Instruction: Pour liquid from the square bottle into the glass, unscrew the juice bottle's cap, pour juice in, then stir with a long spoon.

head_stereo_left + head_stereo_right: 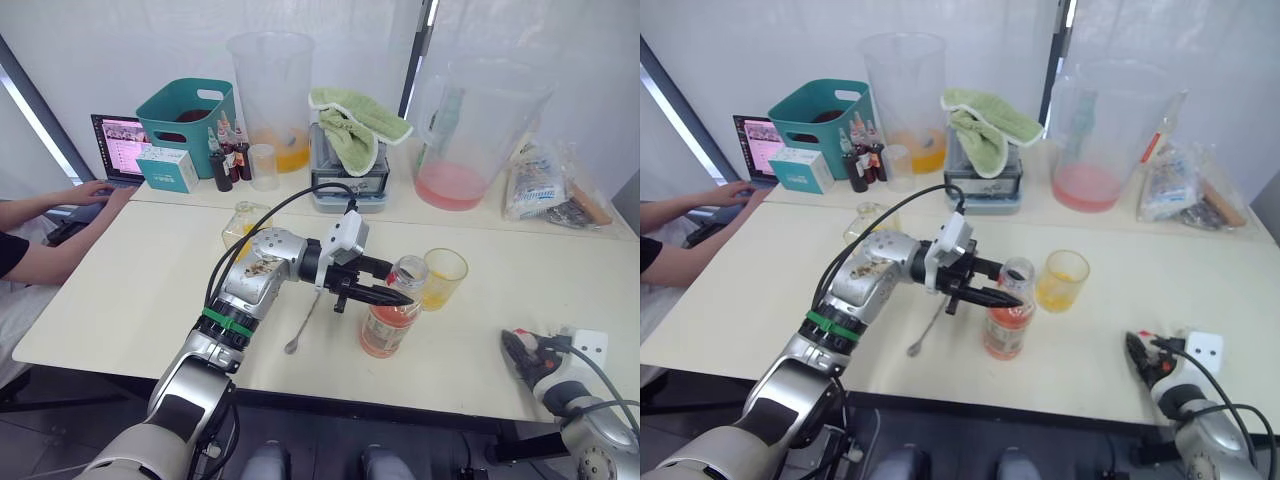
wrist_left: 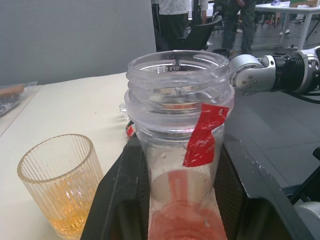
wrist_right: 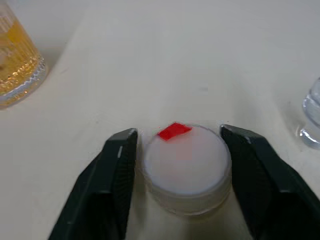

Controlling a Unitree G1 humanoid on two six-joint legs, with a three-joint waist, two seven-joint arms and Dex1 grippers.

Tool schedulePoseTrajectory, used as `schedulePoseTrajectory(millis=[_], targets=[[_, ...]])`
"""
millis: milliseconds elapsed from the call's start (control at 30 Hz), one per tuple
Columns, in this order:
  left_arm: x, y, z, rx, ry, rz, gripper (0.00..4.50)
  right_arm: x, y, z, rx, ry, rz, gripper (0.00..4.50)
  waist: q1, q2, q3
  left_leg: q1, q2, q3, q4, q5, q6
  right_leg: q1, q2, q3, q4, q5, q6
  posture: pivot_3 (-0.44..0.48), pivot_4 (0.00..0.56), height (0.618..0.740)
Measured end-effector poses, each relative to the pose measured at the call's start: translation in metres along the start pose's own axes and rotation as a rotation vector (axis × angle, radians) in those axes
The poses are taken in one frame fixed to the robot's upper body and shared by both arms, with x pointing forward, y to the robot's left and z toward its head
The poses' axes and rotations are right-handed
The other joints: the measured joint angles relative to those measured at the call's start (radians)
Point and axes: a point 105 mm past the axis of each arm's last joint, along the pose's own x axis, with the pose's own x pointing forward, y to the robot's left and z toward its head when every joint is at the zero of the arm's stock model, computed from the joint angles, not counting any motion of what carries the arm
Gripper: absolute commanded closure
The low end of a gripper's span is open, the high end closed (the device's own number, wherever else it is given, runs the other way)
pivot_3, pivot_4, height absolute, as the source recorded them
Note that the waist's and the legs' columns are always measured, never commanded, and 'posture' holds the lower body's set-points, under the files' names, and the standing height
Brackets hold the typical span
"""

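Left eye view, centre: my left arm reaches across, fingers [image 1: 388, 293] clamped on the juice bottle [image 1: 391, 320]; right fingers [image 3: 177, 160] apart, straddling the cap [image 3: 186, 167].

Left arm [image 1: 250, 285]: silver-grey metallic rounded segments, worn and scuffed patches seen on the forearm shell, a green band with black rings at the joint below it. A white boxy camera module [image 1: 345, 238] is mounted at the wrist. A black cable [image 1: 262, 222] is looped from the arm up to the module. Left gripper [image 1: 392, 296]: two black tapered fingers on a black base. Right arm [image 1: 592, 440]: grey rounded shell, black cable run along it, a silver ball-like joint and black ribbed section seen in the left wrist view. Right gripper [image 3: 177, 167]: two black wedge-shaped fingers with flat, matte inner faces.
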Motion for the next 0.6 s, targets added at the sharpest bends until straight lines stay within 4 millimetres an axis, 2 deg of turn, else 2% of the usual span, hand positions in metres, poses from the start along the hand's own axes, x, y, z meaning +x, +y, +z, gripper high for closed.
schedulePoseTrajectory(millis=[67, 200, 300, 433, 467, 600], targets=[[-0.001, 0.001, 0.0, -0.001, -0.002, 0.007, 3.18, 0.0, 0.004, 0.002, 0.004, -0.012, 0.019, 0.08, -0.001, 0.0, 0.0, 0.0, 0.0, 0.0, 0.0, 0.0, 0.0, 0.0, 0.0, 0.0, 0.0, 0.0, 0.0, 0.0, 0.15, 0.74], [-0.004, 0.003, 0.001, -0.002, -0.005, 0.017, 3.18, 0.0, 0.009, 0.01, -0.017, -0.033, 0.038, 0.08, -0.002, 0.001, 0.0, 0.0, 0.0, 0.001, 0.0, 0.0, 0.0, -0.002, 0.0, 0.001, 0.001, 0.0, 0.0, 0.0, 0.15, 0.74], [-0.007, 0.005, 0.002, -0.002, 0.002, 0.026, 3.18, -0.001, 0.019, 0.031, -0.068, -0.092, 0.081, 0.08, -0.006, 0.002, 0.001, -0.001, 0.0, 0.001, 0.0, 0.0, 0.0, -0.002, 0.0, 0.002, 0.001, 0.0, 0.001, 0.0, 0.15, 0.74], [-0.024, 0.014, 0.008, 0.02, 0.038, 0.079, 3.18, -0.011, 0.059, 0.085, -0.146, -0.232, 0.246, 0.08, -0.018, 0.004, 0.003, -0.002, 0.0, 0.0, 0.0, 0.0, 0.0, -0.004, 0.001, 0.002, 0.002, -0.001, 0.001, 0.0, 0.15, 0.74], [-0.03, 0.017, 0.011, 0.029, 0.043, 0.1, 3.18, -0.014, 0.066, 0.092, -0.158, -0.252, 0.28, 0.08, -0.018, 0.004, 0.003, -0.002, 0.0, 0.0, -0.001, 0.0, 0.0, -0.004, 0.001, 0.002, 0.002, -0.001, 0.001, 0.0, 0.15, 0.74], [-0.044, 0.032, 0.027, 0.101, 0.059, 0.164, 3.18, -0.024, 0.085, 0.092, -0.149, -0.209, 0.383, 0.08, -0.008, 0.004, 0.003, -0.006, -0.002, -0.002, 0.0, 0.0, 0.0, -0.004, 0.0, 0.002, 0.002, -0.001, 0.001, 0.0, 0.15, 0.74]])
